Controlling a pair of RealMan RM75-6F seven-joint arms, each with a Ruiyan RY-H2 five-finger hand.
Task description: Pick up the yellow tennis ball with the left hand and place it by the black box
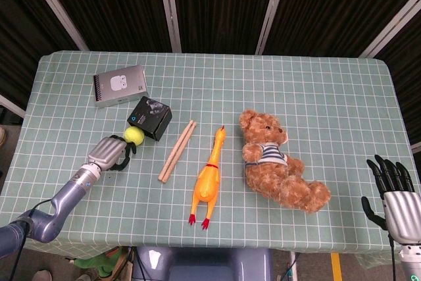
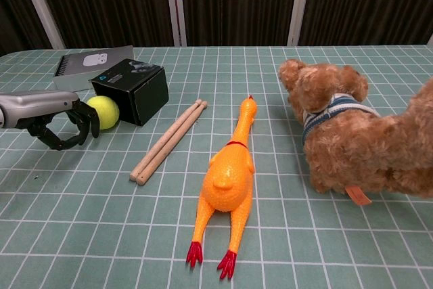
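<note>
The yellow tennis ball [image 1: 135, 135] [image 2: 103, 112] lies on the green checked tablecloth, touching or nearly touching the left side of the black box [image 1: 150, 118] [image 2: 131, 90]. My left hand [image 1: 108, 153] [image 2: 59, 121] is just left of the ball. Its fingers are curled into a hook and their tips touch the ball's near side; the ball is outside the curl, not enclosed. At the table's front right corner my right hand [image 1: 393, 195] has its fingers spread and holds nothing; the chest view does not show it.
A grey notebook [image 1: 119, 85] lies behind the box. Right of the box are two wooden sticks [image 1: 177, 150], an orange rubber chicken [image 1: 209, 179] and a brown teddy bear [image 1: 279, 162]. The table's left edge [image 1: 20, 136] is close to my left arm.
</note>
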